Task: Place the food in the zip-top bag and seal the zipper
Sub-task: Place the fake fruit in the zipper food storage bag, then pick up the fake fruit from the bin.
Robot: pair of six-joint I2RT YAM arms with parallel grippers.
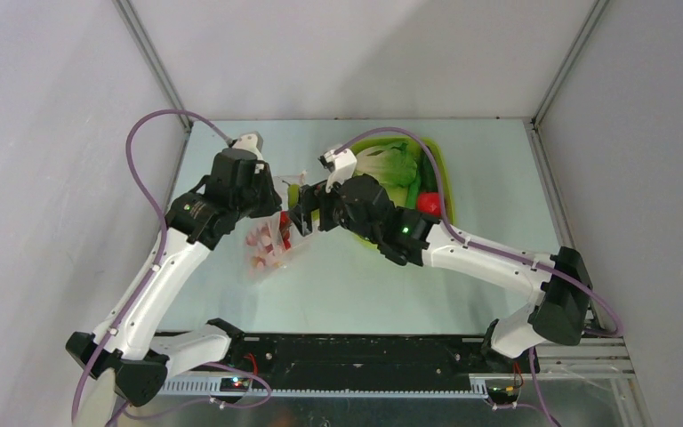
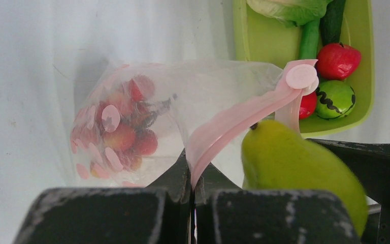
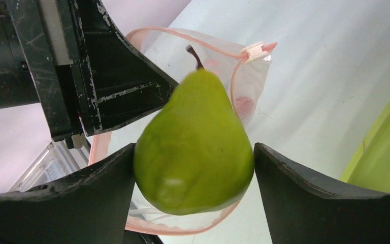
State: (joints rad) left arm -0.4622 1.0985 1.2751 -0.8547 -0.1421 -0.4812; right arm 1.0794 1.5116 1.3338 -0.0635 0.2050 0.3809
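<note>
Half done at best, judging by the layout. Already bagged: a cluster of red-pink cherry pieces (image 2: pixel 119 134), low in the zip-top bag (image 2: pixel 208 86), sagging toward the table between the two arms. Pinched fully closed on the pale pink zipper (image 2: pixel 233 124) with the left gripper (image 2: pixel 193 175), holding the mouth up and open. Clamped on the yellow-green pear (image 3: pixel 193 117) with the right gripper (image 3: pixel 194 157), fingers spread only to the fruit's width, poised just at the mouth, not yet inside. Left in the lime-green tray (image 2: pixel 269 46): lettuce (image 2: pixel 289 9), cucumber (image 2: pixel 333 20), red tomatoes (image 2: pixel 337 60), a small round watermelon. After those, sealing, with the slider (image 2: pixel 301 76) parked at the strip's end. No brand, label or readable writing anywhere.
</note>
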